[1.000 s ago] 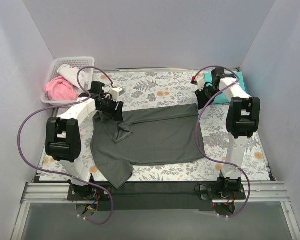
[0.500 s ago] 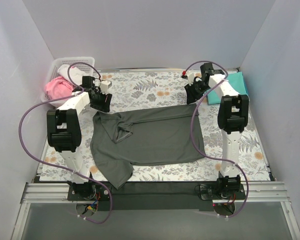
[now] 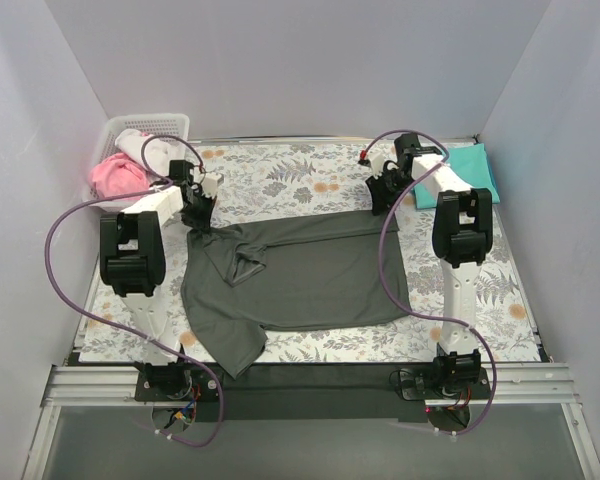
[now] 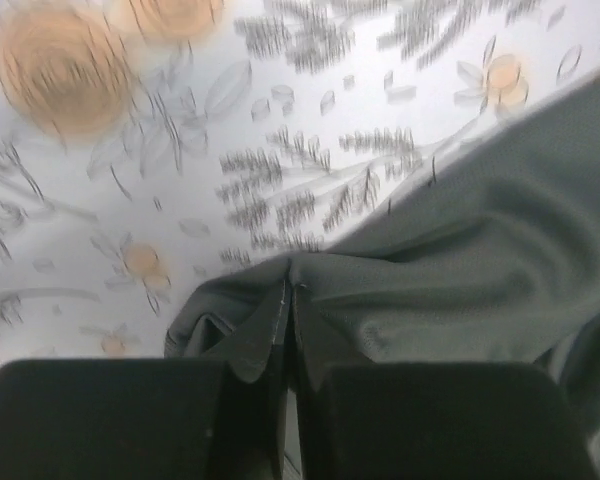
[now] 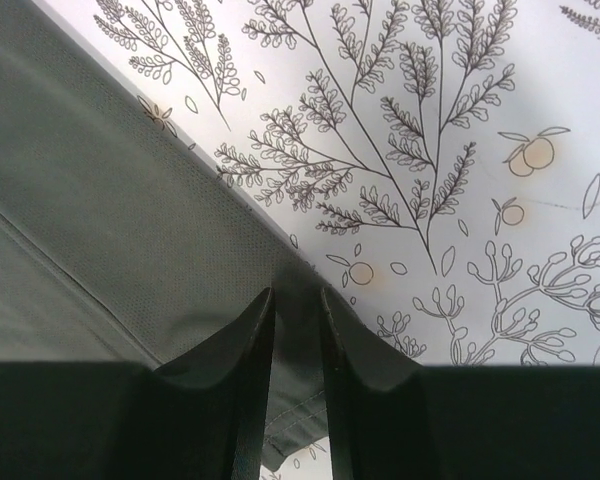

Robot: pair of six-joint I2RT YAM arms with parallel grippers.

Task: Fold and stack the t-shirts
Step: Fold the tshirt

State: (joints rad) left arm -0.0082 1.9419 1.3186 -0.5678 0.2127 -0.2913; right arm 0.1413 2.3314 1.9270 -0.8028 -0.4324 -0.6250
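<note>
A dark charcoal-grey t-shirt (image 3: 300,275) lies spread on the floral sheet, one sleeve hanging toward the near edge. My left gripper (image 3: 198,220) is at its far-left corner. In the left wrist view the left gripper (image 4: 290,292) is shut on a pinched ridge of this t-shirt (image 4: 480,260). My right gripper (image 3: 380,203) is at the far-right corner. In the right wrist view the right gripper (image 5: 295,298) stands narrowly open, its fingers astride the hem of the t-shirt (image 5: 100,230) with cloth in the gap. A folded teal t-shirt (image 3: 470,165) rests at the back right.
A white basket (image 3: 115,130) with pink and white clothes stands at the back left. The floral sheet (image 3: 310,180) covers the table. Plain walls close in the left, back and right sides. A metal rail runs along the near edge.
The left gripper swung left onto the shirt's far-left corner and shut on the cloth. The right gripper moved left and came down over the far-right corner.
</note>
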